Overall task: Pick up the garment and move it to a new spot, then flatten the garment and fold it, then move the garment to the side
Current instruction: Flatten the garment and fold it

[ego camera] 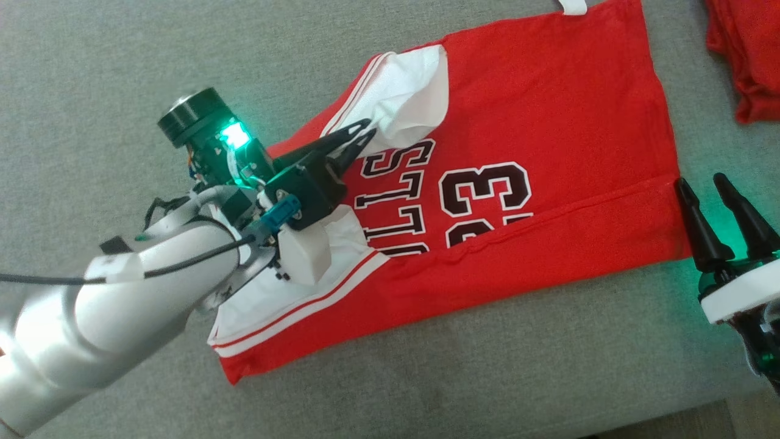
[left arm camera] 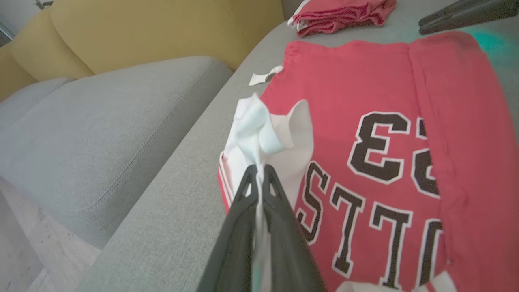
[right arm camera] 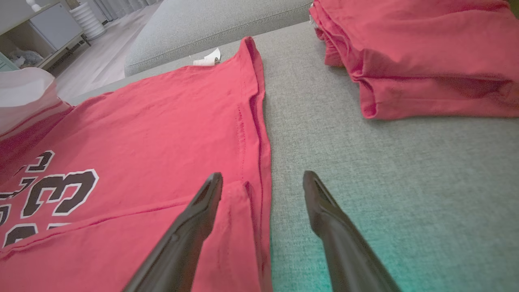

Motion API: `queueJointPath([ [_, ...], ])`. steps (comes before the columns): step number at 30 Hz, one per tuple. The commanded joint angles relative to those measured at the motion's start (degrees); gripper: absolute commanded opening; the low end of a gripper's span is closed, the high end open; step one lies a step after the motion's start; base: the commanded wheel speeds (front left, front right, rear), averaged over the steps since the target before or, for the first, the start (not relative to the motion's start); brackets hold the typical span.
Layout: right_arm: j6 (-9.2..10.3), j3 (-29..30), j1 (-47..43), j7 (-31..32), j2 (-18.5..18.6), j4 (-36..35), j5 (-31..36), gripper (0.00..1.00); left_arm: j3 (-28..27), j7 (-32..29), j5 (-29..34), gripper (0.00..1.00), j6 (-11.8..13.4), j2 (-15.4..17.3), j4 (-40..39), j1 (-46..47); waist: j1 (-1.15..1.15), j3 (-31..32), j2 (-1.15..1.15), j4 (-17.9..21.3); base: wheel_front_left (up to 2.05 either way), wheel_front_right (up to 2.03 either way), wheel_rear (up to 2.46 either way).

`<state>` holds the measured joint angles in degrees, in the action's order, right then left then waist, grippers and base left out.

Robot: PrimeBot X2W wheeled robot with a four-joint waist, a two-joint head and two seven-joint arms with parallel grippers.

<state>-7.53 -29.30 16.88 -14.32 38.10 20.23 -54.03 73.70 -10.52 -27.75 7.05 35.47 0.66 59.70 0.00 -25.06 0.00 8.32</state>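
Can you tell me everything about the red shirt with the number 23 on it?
The red cotton-looking T-shirt lies on the grey fabric cushion. It has white sleeves edged with red stripes, dark letters and a 23 outlined in white, and a white tag at one edge. One long side is folded over. The left gripper pinches one sleeve between its fingers; the open right gripper sits at a hem corner.

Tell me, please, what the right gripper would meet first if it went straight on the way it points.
Probably the grey cushion beside the edge of the red shirt; the right gripper straddles that edge, so one finger may catch cloth.
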Motion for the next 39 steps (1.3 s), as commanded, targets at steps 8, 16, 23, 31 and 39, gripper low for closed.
queueJointPath([
  [8,0.04,-1.97,-0.01,-0.68,0.72,-0.9,0.28,1.0,-5.34,0.54,-2.35,0.0,0.84,4.51,-3.58,1.86,0.0,-0.01,0.0,0.36,0.0,0.0,0.0],
  [16,0.04,-6.47,7.33,-0.68,2.63,-0.65,0.45,1.0,-7.75,4.19,-5.39,0.0,-2.15,6.34,0.15,3.31,0.0,-0.05,0.0,-0.04,0.0,0.0,0.0],
  [23,0.04,-10.8,14.49,1.19,3.9,1.7,-0.22,1.0,-9.33,5.36,-8.51,0.0,-6.43,5.62,6.24,6.34,0.0,-0.74,0.0,-0.61,0.0,0.0,0.0],
  [31,0.04,-13.22,24.97,6.77,2.43,8.56,-3.04,1.0,-10.37,7.03,-9.54,0.0,-7.76,4.95,10.53,7.96,0.0,-1.81,0.0,-0.66,0.0,0.0,0.0],
  [39,0.04,-15.67,36.16,13.43,-0.7,20.18,-3.14,1.0,-10.35,8.66,-9.13,0.0,-8.51,3.54,12.41,9.37,0.0,-3.3,0.0,-3.04,0.0,0.0,0.0],
])
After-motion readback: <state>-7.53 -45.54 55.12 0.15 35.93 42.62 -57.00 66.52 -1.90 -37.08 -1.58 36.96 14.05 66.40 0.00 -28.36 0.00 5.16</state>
